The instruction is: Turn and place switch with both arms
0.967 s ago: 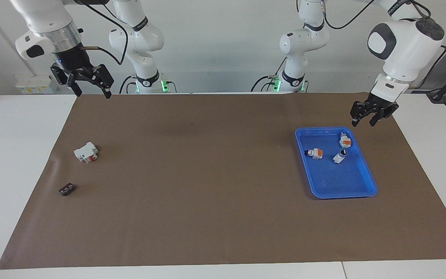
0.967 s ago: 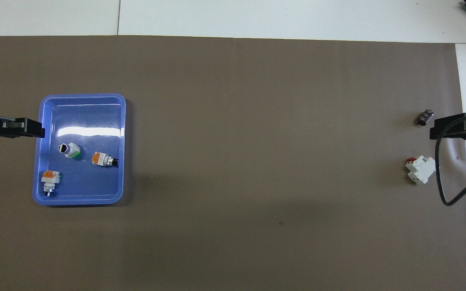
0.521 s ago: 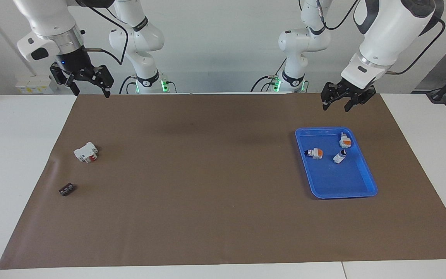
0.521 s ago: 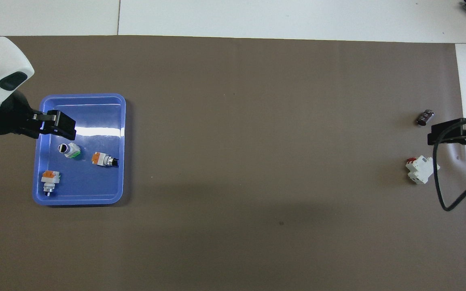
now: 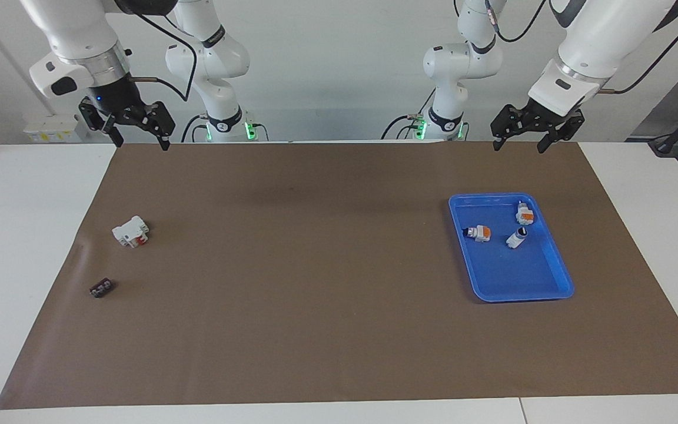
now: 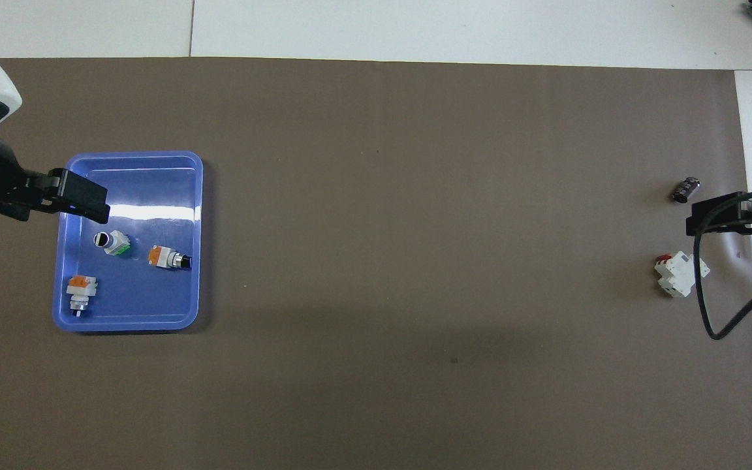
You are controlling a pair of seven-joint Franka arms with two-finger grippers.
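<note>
A: The switch lies on its side in the blue tray, the one nearest mid-table. Hard, light plastic; I'd pinch the white body, not the knob.

B: And the tray's other contents?

A: A second orange-topped switch and a white cylinder, possibly green-backed.

B: Grippers?

A: Left gripper hangs spread above the tray; right gripper waits spread at its own end.

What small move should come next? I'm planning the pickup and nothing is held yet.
Probably lower the left hand, open and raised over the blue tray, onto the orange-block switch lying free in it. The right hand waits open over the mat's edge.
</note>
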